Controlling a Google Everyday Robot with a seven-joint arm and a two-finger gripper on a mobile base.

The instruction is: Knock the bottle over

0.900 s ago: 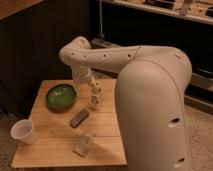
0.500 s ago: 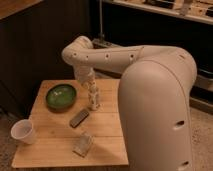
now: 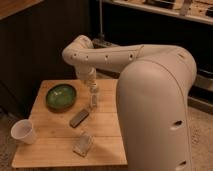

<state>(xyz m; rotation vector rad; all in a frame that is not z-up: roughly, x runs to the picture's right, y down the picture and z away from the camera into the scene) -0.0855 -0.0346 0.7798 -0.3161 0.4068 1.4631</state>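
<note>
In the single camera view we count five things on the wooden counter [image 3: 107,125]: one bottle [image 3: 93,100], one green bowl [image 3: 61,96], one white cup [image 3: 24,132], one dark flat bar [image 3: 79,118] and one clear crumpled packet [image 3: 83,144]. There is one white arm [image 3: 107,55], and its one claw [image 3: 92,88] hangs right over the top of the bottle; the claw is closed, but we cannot tell whether it is touching the bottle. The bottle stands upright toward the right part of the counter, just right of the bowl and close to the robot's large white body [image 3: 155,110]. The cup sits at the front left corner, near the edge, and the packet lies close to the front edge. The bar lies between the bowl and the packet. Bare wood shows between the cup and the packet, and in front of the bottle toward the right edge. We cannot read any writing on the bottle or the packet.
</note>
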